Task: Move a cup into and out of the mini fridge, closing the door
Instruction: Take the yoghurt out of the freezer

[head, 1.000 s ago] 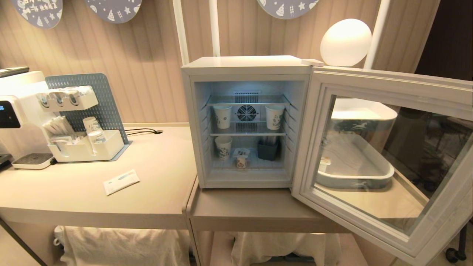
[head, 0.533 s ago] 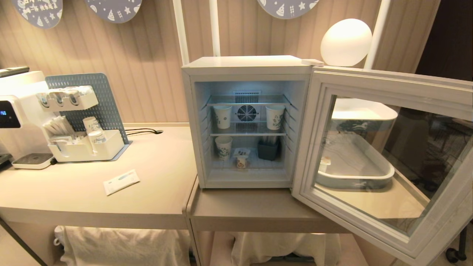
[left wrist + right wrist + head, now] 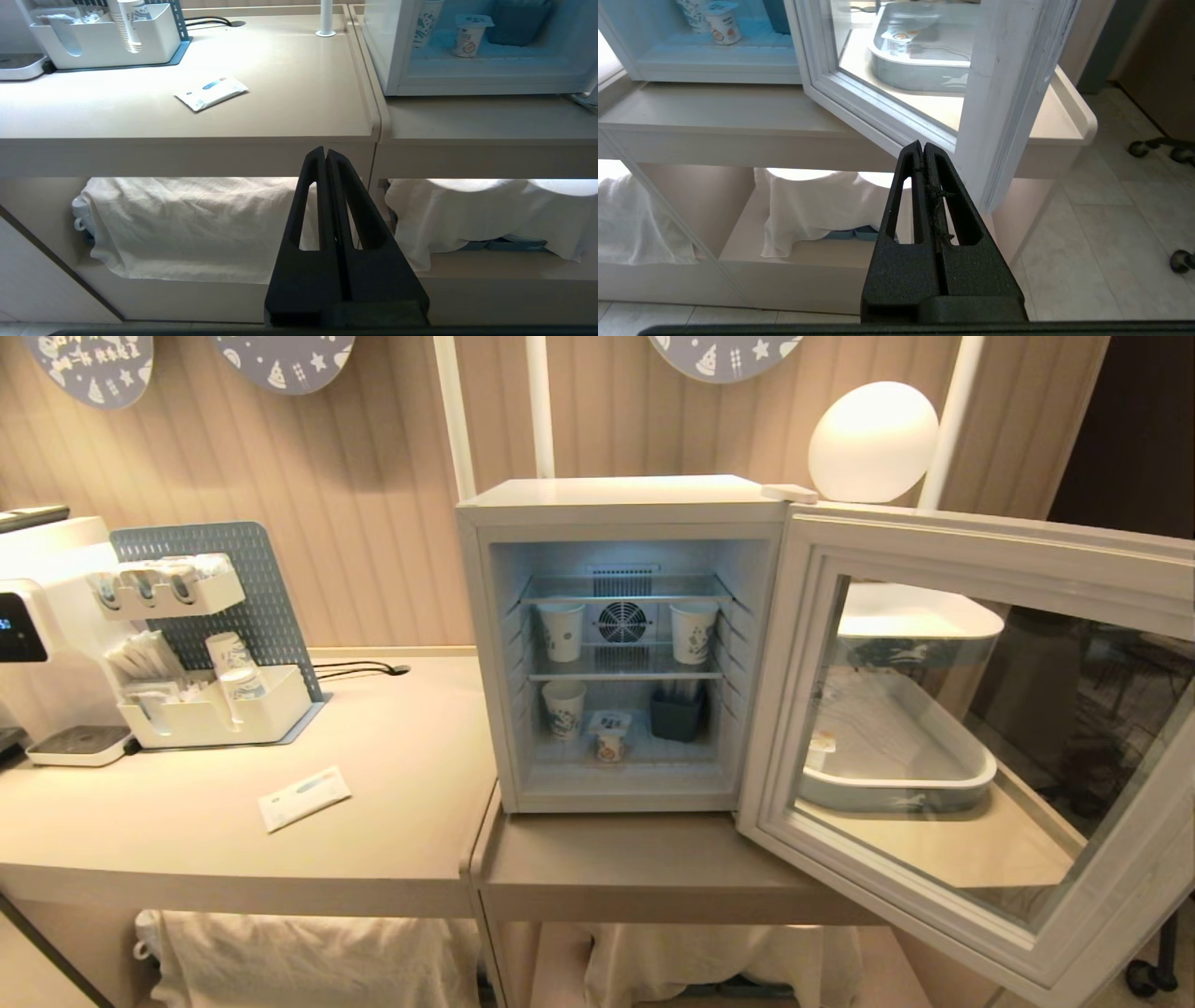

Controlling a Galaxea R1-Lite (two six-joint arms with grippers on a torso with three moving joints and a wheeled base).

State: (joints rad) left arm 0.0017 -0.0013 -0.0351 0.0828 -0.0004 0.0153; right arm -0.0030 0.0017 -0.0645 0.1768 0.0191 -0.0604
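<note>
The white mini fridge (image 3: 616, 504) stands on the lower counter with its glass door (image 3: 980, 737) swung wide open to the right. The cup (image 3: 609, 735), a short tub with a flat white lid, sits on the fridge's bottom shelf, also seen as cup (image 3: 470, 35) and cup (image 3: 722, 21). Neither arm shows in the head view. My left gripper (image 3: 325, 151) hangs shut and empty below the counter's front edge. My right gripper (image 3: 922, 145) is shut and empty just below the open door's lower corner.
Taller paper cups (image 3: 563, 630) and a dark bin (image 3: 676, 714) stand inside the fridge. A white-blue tray (image 3: 896, 784) lies behind the door glass. A sachet (image 3: 304, 796) and an organiser (image 3: 219, 709) sit on the left counter. White cloth (image 3: 196, 224) fills the shelf below.
The head view has shifted very slightly; the fridge, the door and the cup stay where they were.
</note>
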